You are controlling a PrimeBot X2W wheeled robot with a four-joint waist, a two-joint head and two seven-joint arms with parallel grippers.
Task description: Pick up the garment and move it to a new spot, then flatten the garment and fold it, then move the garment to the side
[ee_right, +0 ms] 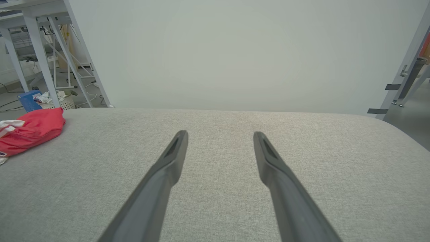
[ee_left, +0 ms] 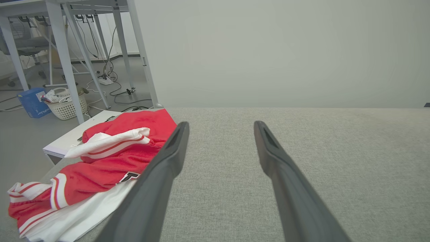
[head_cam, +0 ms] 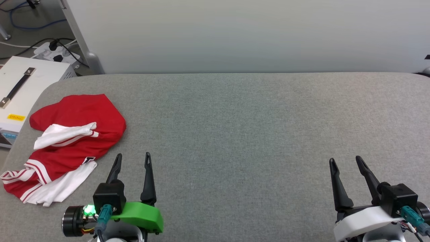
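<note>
The garment [head_cam: 72, 134], a red jersey with white sleeves and red-and-white striped trim, lies crumpled near the left edge of the grey padded table [head_cam: 235, 127]. A bit of black lettering peeks out of its folds. My left gripper [head_cam: 133, 157] hovers open just to the garment's right, empty, and its wrist view shows the garment [ee_left: 111, 158] beside its left finger. Far to the right, my right gripper [head_cam: 345, 160] is open and empty over bare table. The right wrist view catches the garment [ee_right: 32, 129] at its far left edge.
A white box [head_cam: 20, 87] with a dark strap handle stands off the table's left side, with a power strip and cables [head_cam: 55, 50] on the floor behind it. A pale wall panel [head_cam: 252, 33] rises behind the table. Table legs and a laundry basket [ee_left: 65, 104] stand further left.
</note>
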